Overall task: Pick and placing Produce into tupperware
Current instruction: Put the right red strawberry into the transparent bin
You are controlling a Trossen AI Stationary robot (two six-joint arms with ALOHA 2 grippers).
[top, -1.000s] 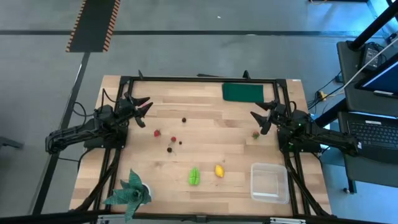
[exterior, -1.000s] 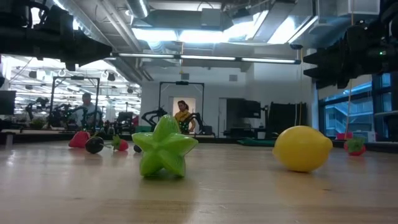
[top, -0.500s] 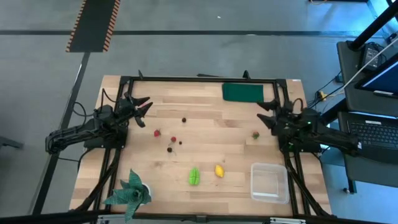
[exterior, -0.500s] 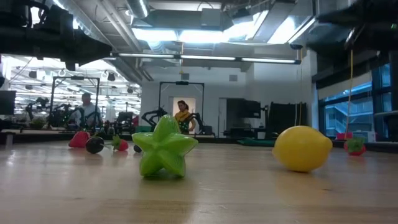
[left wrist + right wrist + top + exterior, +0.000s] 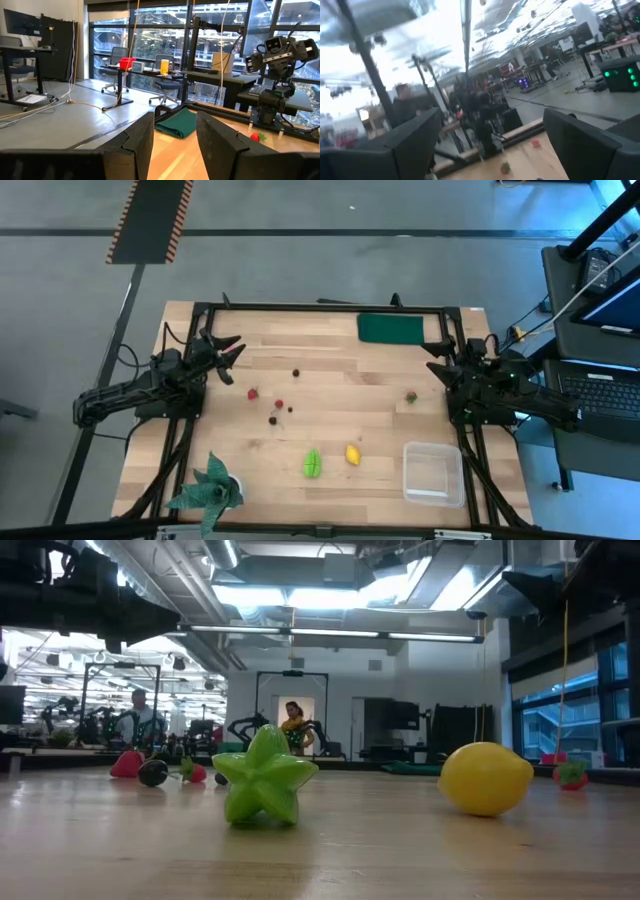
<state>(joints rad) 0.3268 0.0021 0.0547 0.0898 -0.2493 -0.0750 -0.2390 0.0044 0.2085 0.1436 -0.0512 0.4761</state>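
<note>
High view: right gripper (image 5: 437, 356) at the right edge of the frame, fingers spread wide and holding nothing, raised above the wooden table (image 5: 330, 420); small red berry (image 5: 411, 395) just below and left of it, best taken first by lowering straight over it. Clear plastic box (image 5: 433, 474) at the lower right, with nothing seen inside, so a short carry downward in the frame. Green star fruit (image 5: 312, 463) and lemon (image 5: 352, 453) at lower centre, more berries (image 5: 278, 404) left of centre; left gripper (image 5: 227, 348) waiting at the upper left. Low view: star fruit (image 5: 265, 776) at centre, lemon (image 5: 486, 778) to the right, red berry (image 5: 571, 773) far right, all apart, so no crowding. Left wrist view: fingers (image 5: 142, 142) partly apart, nothing between them. Right wrist view: fingers (image 5: 415, 137) wide apart, berry (image 5: 505, 167) low in the frame between them; better to centre on it before closing gently.
</note>
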